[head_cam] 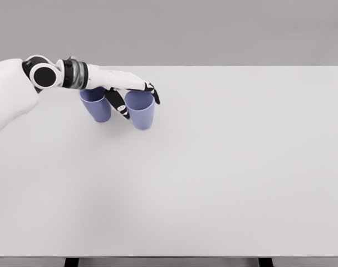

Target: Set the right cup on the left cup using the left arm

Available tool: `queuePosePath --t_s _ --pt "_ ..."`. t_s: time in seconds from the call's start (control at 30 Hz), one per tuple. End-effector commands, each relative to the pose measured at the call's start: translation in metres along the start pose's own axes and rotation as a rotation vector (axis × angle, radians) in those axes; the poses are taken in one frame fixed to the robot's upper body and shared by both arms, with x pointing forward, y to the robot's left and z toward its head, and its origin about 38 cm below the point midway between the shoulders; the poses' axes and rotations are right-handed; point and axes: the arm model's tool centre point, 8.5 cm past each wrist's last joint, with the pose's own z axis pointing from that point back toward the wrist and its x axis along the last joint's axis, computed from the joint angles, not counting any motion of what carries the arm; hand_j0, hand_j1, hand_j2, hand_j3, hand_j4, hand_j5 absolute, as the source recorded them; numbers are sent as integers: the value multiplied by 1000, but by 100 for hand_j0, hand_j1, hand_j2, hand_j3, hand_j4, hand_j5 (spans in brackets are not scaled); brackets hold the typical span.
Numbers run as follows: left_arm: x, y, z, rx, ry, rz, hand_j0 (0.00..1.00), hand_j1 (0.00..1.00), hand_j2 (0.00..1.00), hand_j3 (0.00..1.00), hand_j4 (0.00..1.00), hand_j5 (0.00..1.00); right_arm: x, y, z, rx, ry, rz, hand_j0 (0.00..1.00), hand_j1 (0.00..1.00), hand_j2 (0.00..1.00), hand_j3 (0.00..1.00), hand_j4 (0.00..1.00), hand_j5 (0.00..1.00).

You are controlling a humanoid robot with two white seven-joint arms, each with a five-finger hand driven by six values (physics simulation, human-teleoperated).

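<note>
Two blue cups stand upright at the table's far left. The left cup (pixel 98 109) is partly hidden behind my left forearm and wrist. The right cup (pixel 142 115) stands just beside it. My left hand (pixel 138 99) reaches in from the left and closes on the right cup at its rim. Its thumb (pixel 119 105) presses the cup's left side in the gap between the cups, and its fingers (pixel 151 90) curl over the right side. Whether that cup rests on the table or is slightly raised I cannot tell.
The white table (pixel 213 178) stretches wide to the right and toward the front edge. A grey wall lies behind it. Two dark table legs show at the bottom edge.
</note>
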Motion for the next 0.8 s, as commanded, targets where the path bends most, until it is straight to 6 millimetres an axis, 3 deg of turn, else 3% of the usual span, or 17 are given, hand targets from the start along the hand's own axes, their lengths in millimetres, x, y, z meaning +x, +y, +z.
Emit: queuePosePath --t_s 0.0,0.17,0.43,0.53,0.63,0.77 --pt "2 4 2 17 -10 5 56 56 56 56 56 56 -1 0 0 0 2 0 100 100 100 100 100 100" --pt "20 15 6 34 -59 -38 51 51 51 51 51 51 -1 0 0 0 2 0 100 100 100 100 100 100" --pt "37 45 51 99 -100 -87 50 50 50 50 50 50 -1 0 0 -1 2 0 100 100 100 100 100 100" --pt "46 56 73 129 -119 -100 50 50 50 50 50 50 -1 0 0 0 2 0 100 100 100 100 100 100" --pt "46 67 107 160 -96 -112 50 50 50 50 50 50 -1 0 0 0 2 0 100 100 100 100 100 100" --pt "41 66 149 202 -62 -85 51 51 51 51 51 51 -1 0 0 0 2 0 100 100 100 100 100 100"
